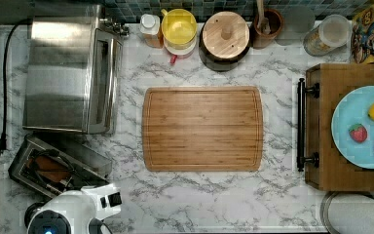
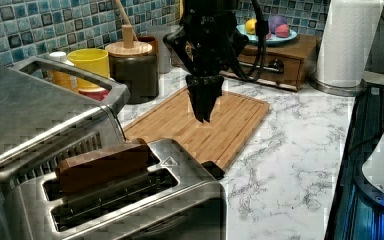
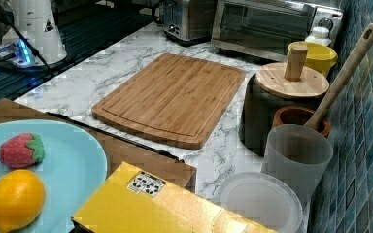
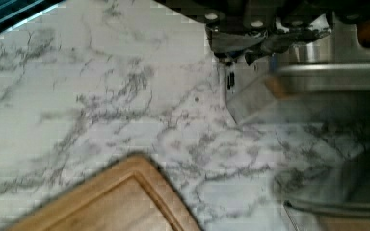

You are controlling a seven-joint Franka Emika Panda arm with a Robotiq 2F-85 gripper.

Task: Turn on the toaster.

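In the top view we saw the toaster (image 1: 53, 168) at the lower left of the marble counter (image 1: 199, 200), below the large toaster oven (image 1: 68, 73), its brushed-steel body set at an angle with brown bread in the slot and the white arm (image 1: 78, 212) overlapping its lower end. A wooden cutting board (image 1: 202, 128) lay in the middle. In the left view the toaster (image 2: 130, 200) filled the foreground, a brown slice (image 2: 105, 165) standing up in the rear of two long slots, with the black lever (image 2: 213, 170) at its end nearest the board. The gripper (image 2: 203, 117) hung above the board's near edge, its dark fingers (image 2: 202, 97) pressed together into a point and pinching nothing. Blue mosaic tiles (image 2: 10, 30) lined the wall. In the right view the toaster (image 3: 187, 19) stood at the counter's far end beside the oven. In the wrist view we saw marble and a board corner (image 4: 115, 197). We could read no writing.
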